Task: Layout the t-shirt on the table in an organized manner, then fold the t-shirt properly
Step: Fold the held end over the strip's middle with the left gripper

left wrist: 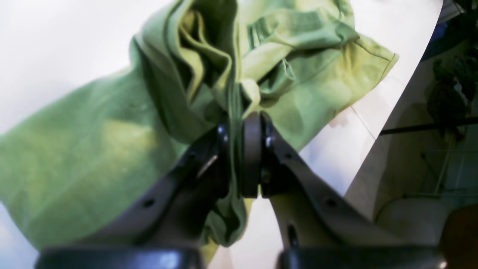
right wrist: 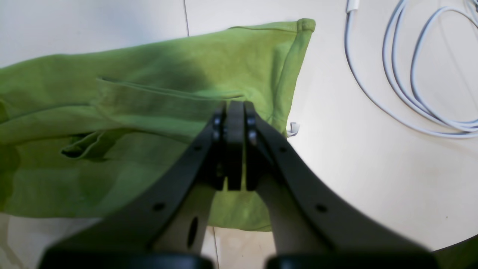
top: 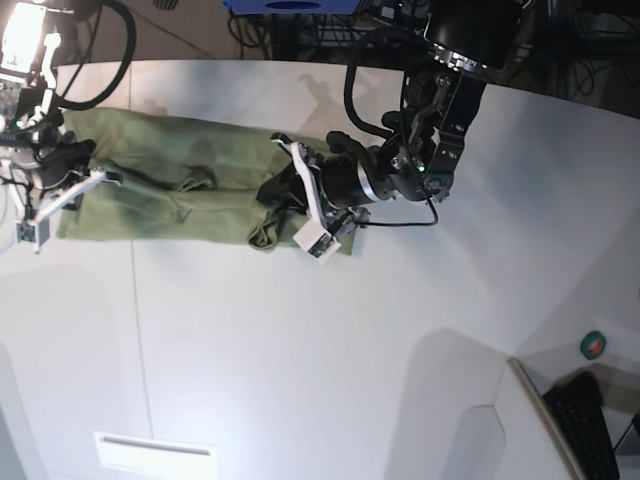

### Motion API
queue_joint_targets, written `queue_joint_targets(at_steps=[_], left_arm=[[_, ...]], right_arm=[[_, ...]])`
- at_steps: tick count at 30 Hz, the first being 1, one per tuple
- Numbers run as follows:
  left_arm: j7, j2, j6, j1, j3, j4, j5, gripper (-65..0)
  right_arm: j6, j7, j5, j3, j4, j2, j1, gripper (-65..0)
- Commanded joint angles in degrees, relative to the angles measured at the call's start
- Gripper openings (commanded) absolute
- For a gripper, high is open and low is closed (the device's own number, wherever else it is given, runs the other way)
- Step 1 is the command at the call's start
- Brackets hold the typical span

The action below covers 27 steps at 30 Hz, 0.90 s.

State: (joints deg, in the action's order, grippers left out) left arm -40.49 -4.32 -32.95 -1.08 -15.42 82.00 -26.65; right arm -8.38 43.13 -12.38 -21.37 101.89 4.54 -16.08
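Observation:
The olive-green t-shirt (top: 170,190) lies stretched in a long band across the far left of the white table (top: 350,350). My left gripper (left wrist: 239,123) is shut on a bunched fold of the t-shirt (left wrist: 74,157), lifting that end; in the base view this gripper (top: 272,192) is at the band's right end. My right gripper (right wrist: 235,106) is shut, its tips empty above the t-shirt (right wrist: 149,67) near a hemmed edge, at the band's left end (top: 80,170). A small white tag (right wrist: 293,129) peeks out beside that edge.
A looped white cable (right wrist: 410,101) lies on the table right of the right gripper. A thin dark seam (top: 135,320) crosses the tabletop. The table's edge (left wrist: 392,112) runs close to the left gripper. A keyboard (top: 590,420) sits off the near right corner.

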Motion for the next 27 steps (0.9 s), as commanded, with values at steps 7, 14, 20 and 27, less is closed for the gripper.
queue_joint_targets(at_steps=[7, 14, 20, 27], left_arm=[[1.1, 0.1, -0.4, 1.0, -3.8, 0.9, -1.3, -65.0], [1.1, 0.9, -0.4, 1.0, -3.5, 0.9, -1.0, -65.0], [1.1, 2.1, -0.3, 1.0, -3.5, 0.9, -1.0, -65.0], [1.3, 2.2, 6.1, 1.9, -3.6, 0.9, -1.3, -65.0]], right_arm=[[-0.1, -1.1, -0.1, -0.2, 0.9, 0.5, 0.5, -65.0], [-0.1, -1.1, -0.1, -0.2, 0.9, 0.5, 0.4, -65.0], [-0.1, -1.1, -0.1, -0.2, 0.9, 0.4, 0.4, -65.0], [-0.1, -1.1, -0.1, -0.2, 0.9, 0.4, 0.4, -65.0]])
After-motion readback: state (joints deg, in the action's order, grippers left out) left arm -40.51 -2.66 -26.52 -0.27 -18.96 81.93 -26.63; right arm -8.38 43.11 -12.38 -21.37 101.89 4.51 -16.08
